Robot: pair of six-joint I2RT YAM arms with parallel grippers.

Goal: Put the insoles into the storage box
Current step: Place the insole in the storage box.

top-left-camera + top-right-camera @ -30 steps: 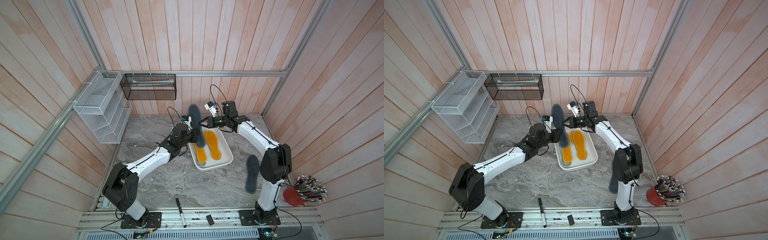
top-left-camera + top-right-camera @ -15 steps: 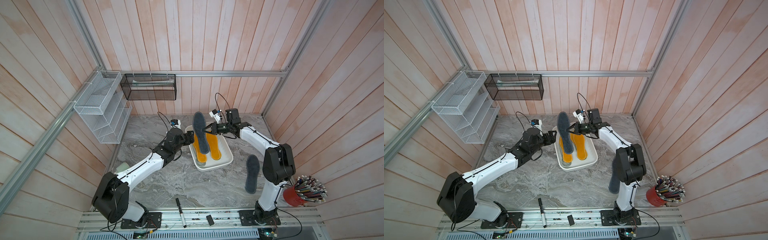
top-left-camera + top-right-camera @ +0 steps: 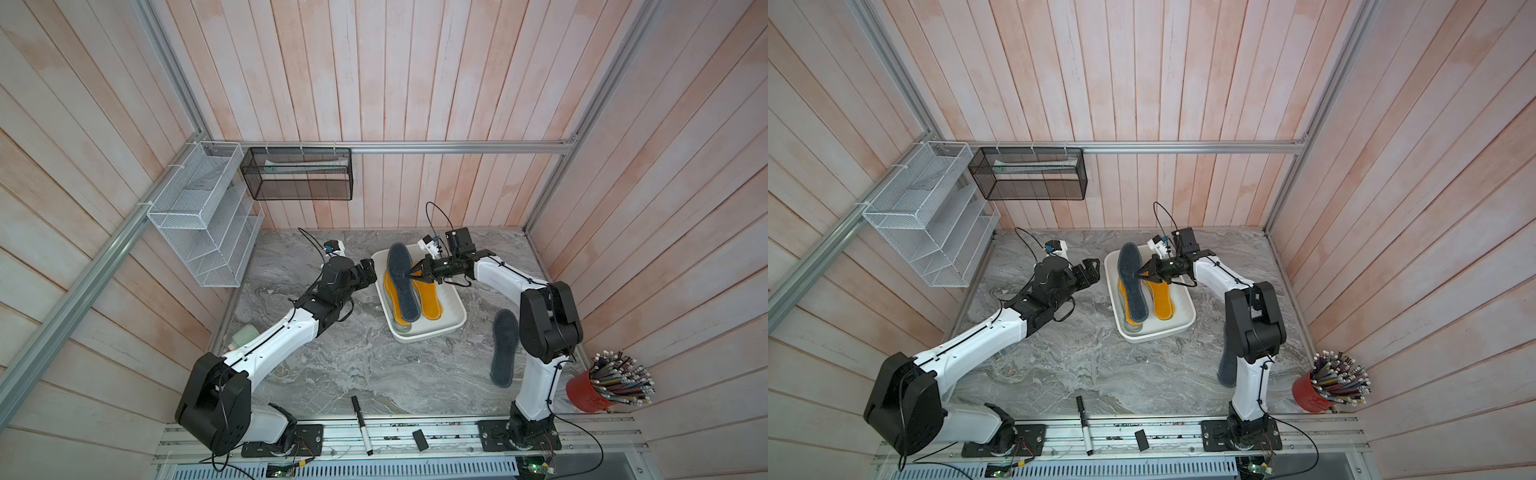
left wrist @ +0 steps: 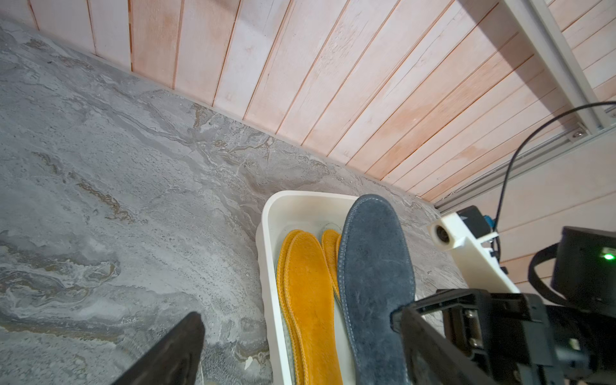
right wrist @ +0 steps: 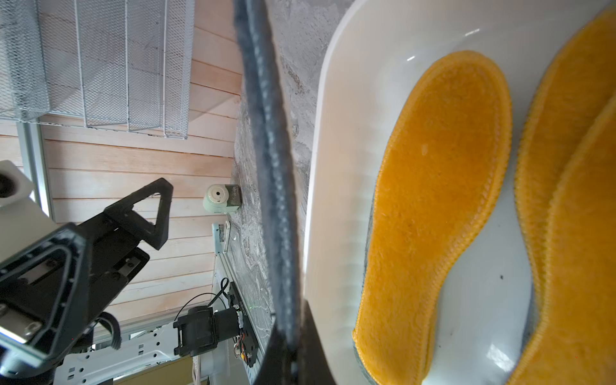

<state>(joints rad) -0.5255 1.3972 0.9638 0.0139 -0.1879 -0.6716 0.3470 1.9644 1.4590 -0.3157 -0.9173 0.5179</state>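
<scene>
The storage box (image 3: 451,307) sits toward the far right of the marble surface (image 3: 332,365). Its long sides run near to far, slightly skewed, and a strip of bare stone lies between its far rim and the back wall. The right tool (image 3: 410,272) reaches in over the right rim and pinches the right edge of one dark grey insole (image 3: 402,282). This insole hangs tilted over the left half of the box, its near end low above the yellow pile and its far end lifted, overlapping the far rim in both top views (whether the low end touches anything I cannot tell). The right wrist view shows the same insole (image 5: 266,133) almost edge-on, just beside the box's left wall (image 5: 333,140). The left tool (image 3: 367,272) holds nothing; its fingers are spread, just left of the box's left rim and apart from the insole, with open stone behind it toward the left wall. Bare stone also stretches from the box's near rim toward the near rail. Counted, there are two dark grey insoles: the held one and a second insole (image 3: 503,347), which lies flat on the surface right of the box's near right corner, beside the right arm. Four yellow insoles (image 4: 310,300) lie in the box as two overlapped pairs, going by their stitched edges. A pale translucent heel (image 3: 401,328) pokes out under the left pair at the near end (one layer or two, I cannot tell).
</scene>
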